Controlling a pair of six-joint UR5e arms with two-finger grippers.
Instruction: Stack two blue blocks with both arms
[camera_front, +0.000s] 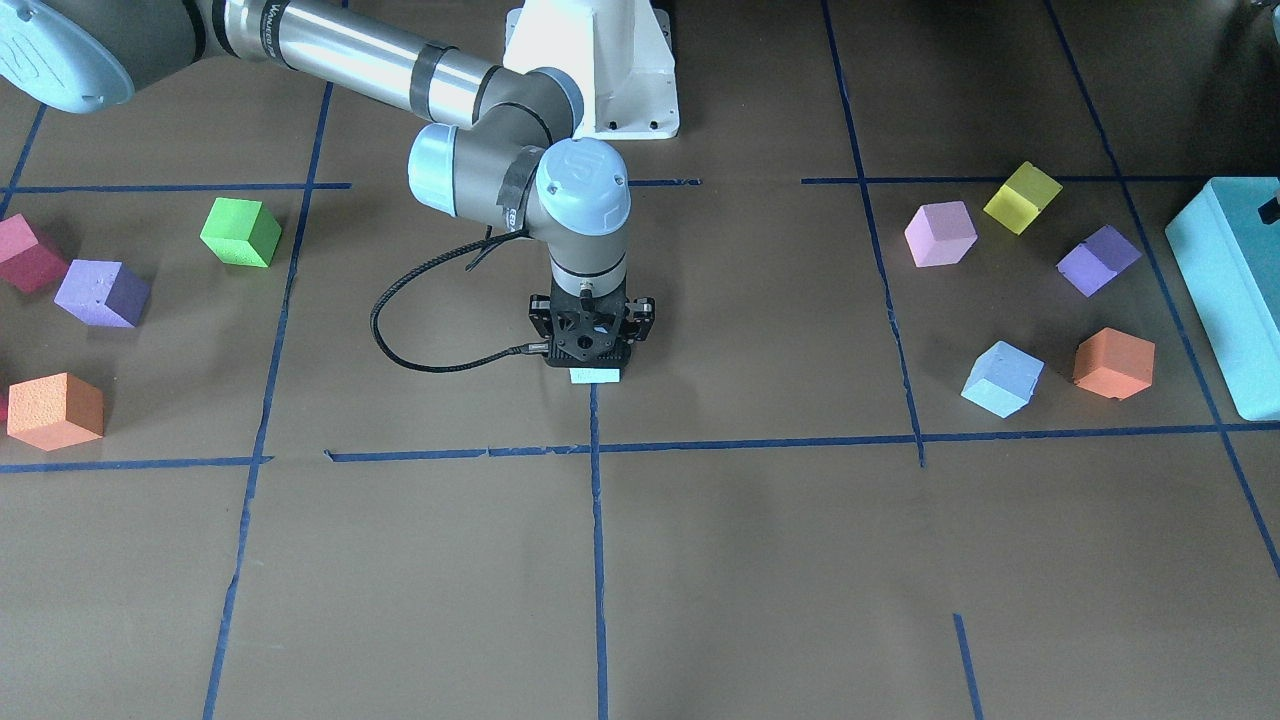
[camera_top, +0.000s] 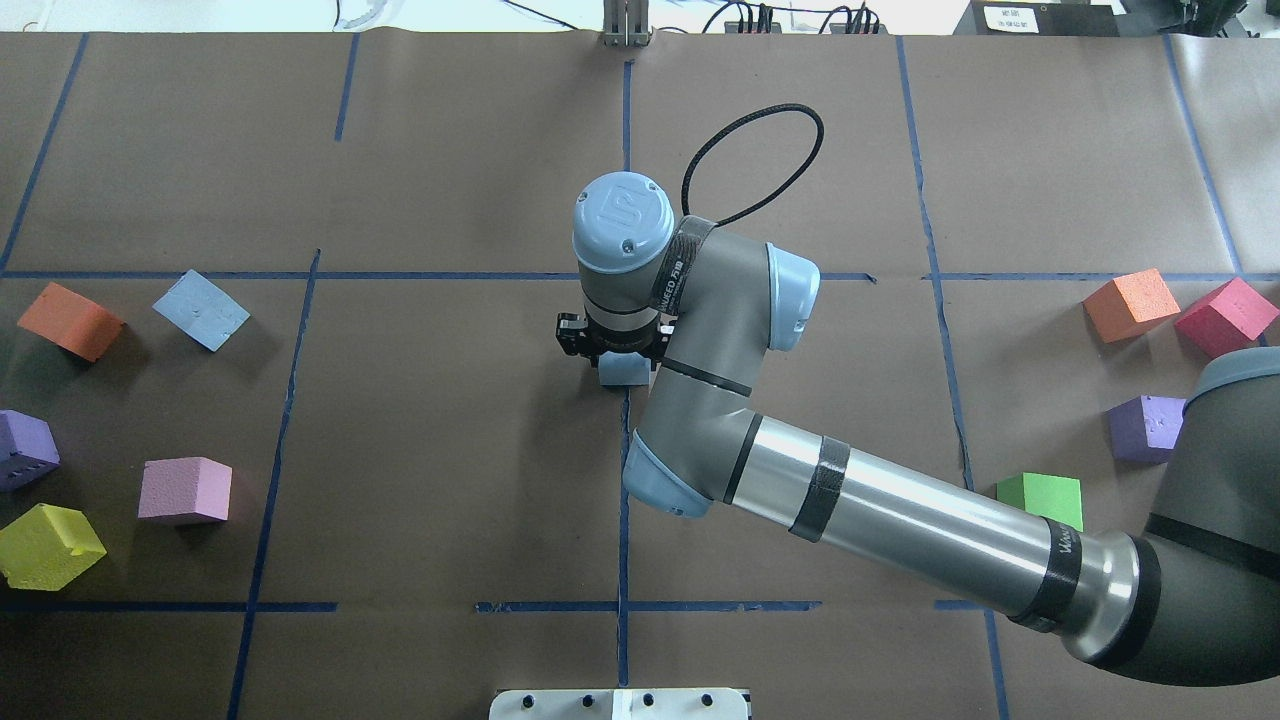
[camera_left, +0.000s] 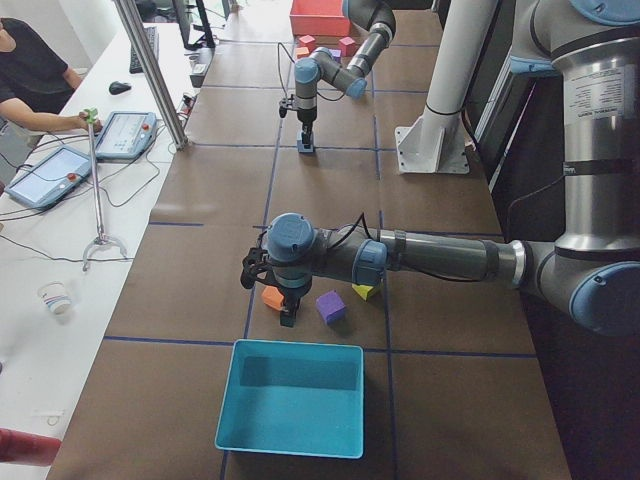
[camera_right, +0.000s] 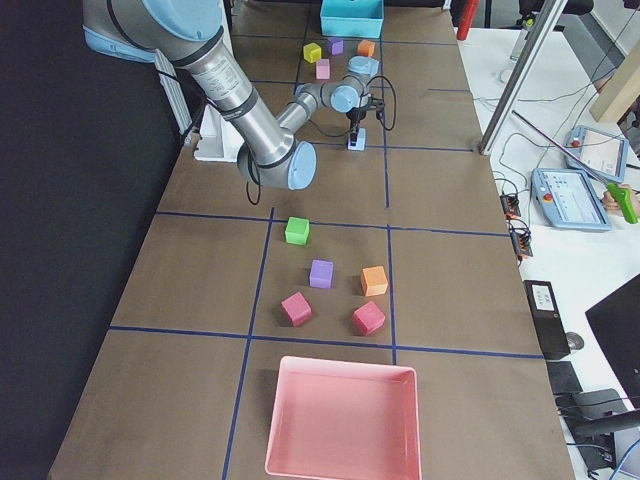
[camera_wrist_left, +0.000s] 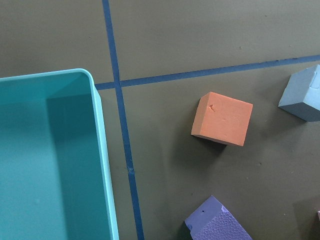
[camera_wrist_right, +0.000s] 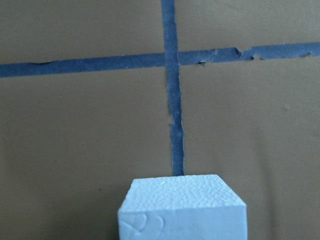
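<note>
My right gripper (camera_front: 594, 366) points straight down at the middle of the table, where two tape lines cross, and is letting go of one blue block (camera_front: 595, 377). That block also shows in the overhead view (camera_top: 622, 372) and at the bottom of the right wrist view (camera_wrist_right: 182, 210), low over or on the paper. The second blue block (camera_front: 1002, 378) lies free on my left side, next to an orange cube (camera_front: 1113, 362), and shows at the left wrist view's right edge (camera_wrist_left: 302, 97). My left gripper (camera_left: 288, 318) hovers near the teal box. I cannot tell whether it is open or shut.
The teal box (camera_front: 1225, 290) stands at my far left. Pink (camera_front: 940, 233), yellow (camera_front: 1020, 197) and purple (camera_front: 1098, 260) cubes lie near the free blue block. Green (camera_front: 240, 231), purple (camera_front: 100, 293), orange (camera_front: 55, 410) and red (camera_front: 28, 253) cubes lie on my right side. A pink tray (camera_right: 345, 420) stands beyond them.
</note>
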